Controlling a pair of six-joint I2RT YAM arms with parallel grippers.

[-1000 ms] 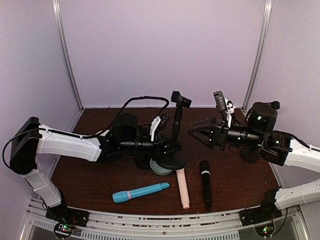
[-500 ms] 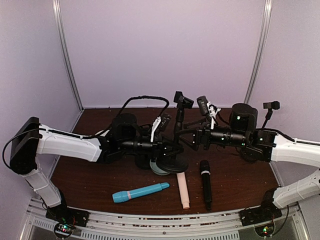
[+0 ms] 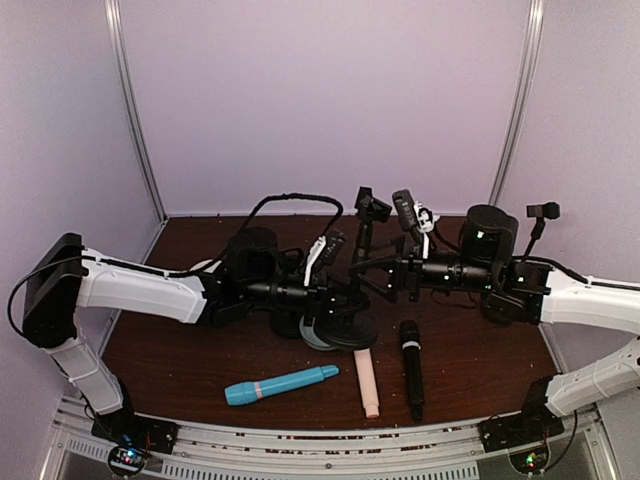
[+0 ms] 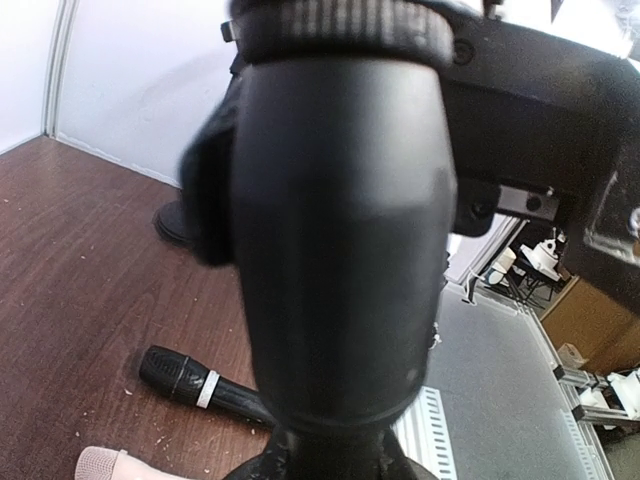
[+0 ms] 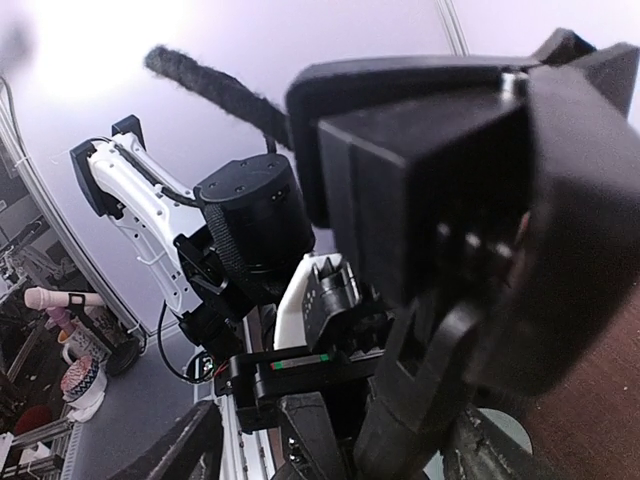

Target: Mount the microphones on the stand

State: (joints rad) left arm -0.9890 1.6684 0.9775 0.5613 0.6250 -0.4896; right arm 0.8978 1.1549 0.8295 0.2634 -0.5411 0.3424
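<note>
Our left gripper (image 3: 330, 296) has its jaws clamped low on the post of the stand (image 3: 361, 245), steadying it. Our right gripper (image 3: 370, 278) has its jaws apart on either side of the post, just below the clip (image 3: 373, 207). We judge the best way to do this step is to hold the post firm and square the clip before fetching anything. The blue microphone (image 3: 282, 384), pink microphone (image 3: 366, 377) and black microphone (image 3: 411, 367) lie on the counter (image 3: 200, 350) near the stand's base, none attached.
</note>
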